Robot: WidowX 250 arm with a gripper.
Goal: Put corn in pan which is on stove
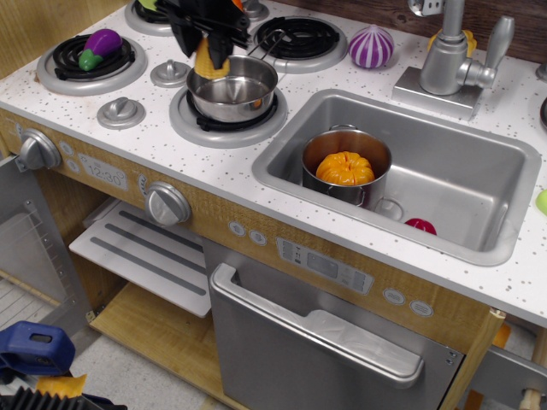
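My black gripper [209, 38] is shut on the yellow corn [211, 61] and holds it upright just above the far left rim of the shiny steel pan [232, 88]. The corn's lower end hangs at the pan's rim; I cannot tell whether it touches. The pan sits on the front right burner of the white speckled stove [128, 141], its wire handle pointing back toward the rear burner [297, 38]. The gripper's upper part runs out of the frame at the top.
A purple eggplant toy [99, 46] lies on the left burner. A purple striped onion toy [371, 46] stands behind the sink [479, 184]. In the sink is a steel pot [345, 166] with an orange pumpkin toy, and a small red toy [420, 226]. The faucet [449, 60] stands at the back right.
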